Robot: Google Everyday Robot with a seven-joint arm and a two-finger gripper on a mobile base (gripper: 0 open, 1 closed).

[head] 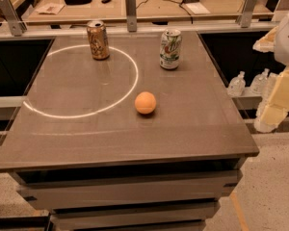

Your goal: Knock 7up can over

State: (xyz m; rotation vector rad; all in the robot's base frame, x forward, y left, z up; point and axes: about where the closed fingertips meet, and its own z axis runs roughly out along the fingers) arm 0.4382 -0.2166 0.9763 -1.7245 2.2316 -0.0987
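White 7up can (170, 49) upright, brown-gold can (98, 40), orange (145, 103) near, gripper (275, 102) beyond table (207, 129) edge

White rounded arm shell (288, 32), pale yellow blocky claw (278, 98) at rt edge of view

Table (197, 124): dull grey-brown top, marked with a thin white ring on its left half; grey drawer fronts below.
Soda can (170, 49), far side, right of centre: white and silver, green lettering, a red spot, silver top.
Second can (98, 40), far left: brown-gold with darker print, silver top.
Ball (145, 103), centre: plain orange.
Gripper (274, 100), at the right edge beyond the table: pale yellow and white.
Floor (269, 196): speckled beige, one orange stripe.
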